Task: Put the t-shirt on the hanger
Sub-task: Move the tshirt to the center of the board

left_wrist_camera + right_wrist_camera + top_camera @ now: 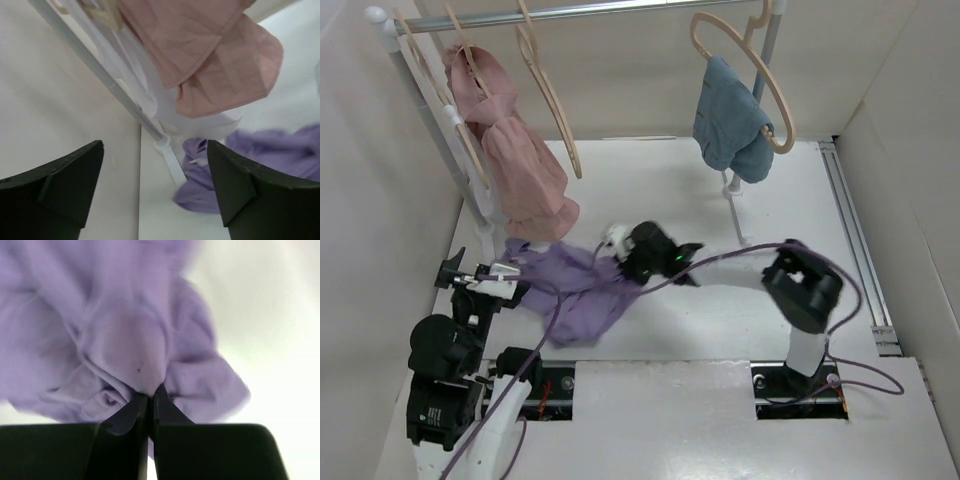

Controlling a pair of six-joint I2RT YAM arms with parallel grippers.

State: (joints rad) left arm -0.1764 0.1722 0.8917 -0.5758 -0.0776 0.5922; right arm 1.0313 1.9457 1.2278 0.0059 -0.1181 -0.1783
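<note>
The lavender t-shirt lies crumpled on the table, left of centre. My right gripper is shut on a fold at its right edge; the right wrist view shows the closed jaws pinching the purple cloth. My left gripper is open and empty high above the shirt's left side. In the left wrist view the gripper has its fingers wide apart, and the shirt lies ahead to the right. The bare beige hanger hangs on the rail at the back left.
A dusty-pink garment hangs on a hanger just above the shirt's far left corner and also shows in the left wrist view. A blue-grey garment hangs at the back right. The rack's slanted white pole and side walls stand close by.
</note>
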